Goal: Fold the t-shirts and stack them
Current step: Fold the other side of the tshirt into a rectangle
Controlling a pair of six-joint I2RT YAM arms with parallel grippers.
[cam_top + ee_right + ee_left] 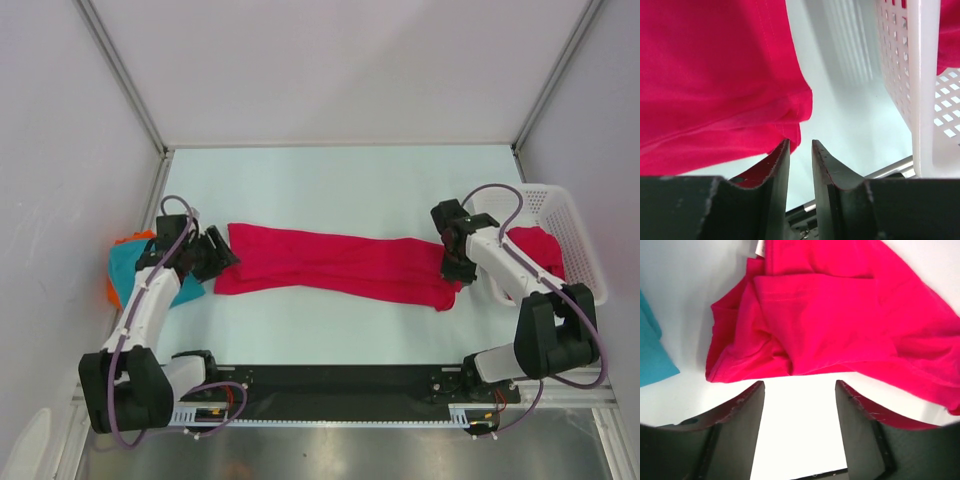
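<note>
Top: red shirt stretched flat on table between my left gripper and right gripper; teal shirt at far left; second red shirt in basket | Left wrist: my fingers apart, empty, red shirt just ahead | Right wrist: fingers slightly apart, empty, hem beside tips

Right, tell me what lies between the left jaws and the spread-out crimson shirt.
Only bare table, up to the crimson shirt; the left wrist view shows it.
</note>
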